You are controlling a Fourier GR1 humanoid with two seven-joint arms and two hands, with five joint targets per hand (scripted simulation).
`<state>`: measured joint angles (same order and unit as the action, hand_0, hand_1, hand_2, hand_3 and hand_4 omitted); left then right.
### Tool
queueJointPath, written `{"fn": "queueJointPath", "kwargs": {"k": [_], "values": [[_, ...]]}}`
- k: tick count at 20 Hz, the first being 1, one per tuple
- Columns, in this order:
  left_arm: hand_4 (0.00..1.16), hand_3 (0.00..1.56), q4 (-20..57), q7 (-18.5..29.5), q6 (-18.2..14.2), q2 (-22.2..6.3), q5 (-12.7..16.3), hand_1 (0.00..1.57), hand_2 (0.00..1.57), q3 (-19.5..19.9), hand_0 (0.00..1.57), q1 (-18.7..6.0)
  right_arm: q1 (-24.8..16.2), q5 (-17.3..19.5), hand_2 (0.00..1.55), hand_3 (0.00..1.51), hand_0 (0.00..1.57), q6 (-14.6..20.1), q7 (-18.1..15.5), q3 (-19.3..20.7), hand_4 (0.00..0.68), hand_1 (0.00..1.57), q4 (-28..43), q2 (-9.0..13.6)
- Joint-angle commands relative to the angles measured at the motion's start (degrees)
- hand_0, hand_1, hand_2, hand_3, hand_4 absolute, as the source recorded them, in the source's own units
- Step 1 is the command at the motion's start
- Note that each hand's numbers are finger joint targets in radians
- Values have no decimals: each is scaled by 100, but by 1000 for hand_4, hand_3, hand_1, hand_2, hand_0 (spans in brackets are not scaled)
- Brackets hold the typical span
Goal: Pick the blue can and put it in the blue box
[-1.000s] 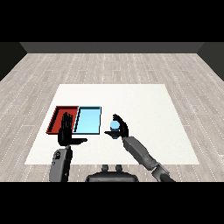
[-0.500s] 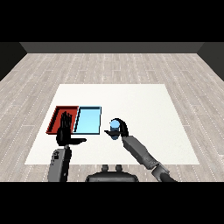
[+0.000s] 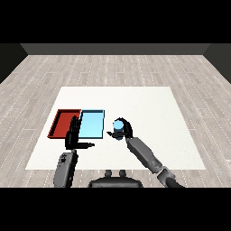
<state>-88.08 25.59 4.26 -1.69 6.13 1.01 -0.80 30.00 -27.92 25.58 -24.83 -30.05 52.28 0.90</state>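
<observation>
We see a white table (image 3: 149, 113) filling the middle of the frame on a grey plank floor (image 3: 113, 67), with a red tray (image 3: 61, 124) and a light blue tray (image 3: 92, 124) lying side by side left of centre. Just right of the light blue tray, our right hand (image 3: 124, 131) curls its fingers round the blue can (image 3: 118, 126), which sits upright between fingers and thumb. At lower left, our left hand (image 3: 73, 135) holds nothing, fingers straight over the near edges of both trays.

A white desk (image 3: 149, 108) sits on a grey plank floor (image 3: 113, 67). A red tray (image 3: 60, 125) lies flat on the desk at nine o'clock from the desk's centre, near its left edge.
</observation>
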Motion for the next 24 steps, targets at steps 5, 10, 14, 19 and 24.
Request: {"fn": "queueJointPath", "kwargs": {"k": [5,10,14,19,24], "values": [[0,0,466,-389,-213,165,-39,0,0,-536,0,-469,160,474,1434,1411,1458,-215,97,135,660,1458,835,197],[0,0,483,-801,-70,104,29,0,0,-584,0,-668,-44,886,1451,1423,1429,-104,465,236,660,1429,1443,94],[0,0,654,-683,-460,168,-41,0,0,-907,0,-661,-150,946,1451,1423,1429,-785,540,809,660,1429,1507,405],[0,0,927,-255,-567,169,140,0,0,-1306,0,-651,-152,1237,1437,1412,1431,-1142,190,1102,654,1431,1211,169],[0,0,1071,-657,-1025,169,76,0,0,-1532,0,-1195,40,1453,1438,1409,1423,-1297,670,1349,666,1423,1241,52]]}}
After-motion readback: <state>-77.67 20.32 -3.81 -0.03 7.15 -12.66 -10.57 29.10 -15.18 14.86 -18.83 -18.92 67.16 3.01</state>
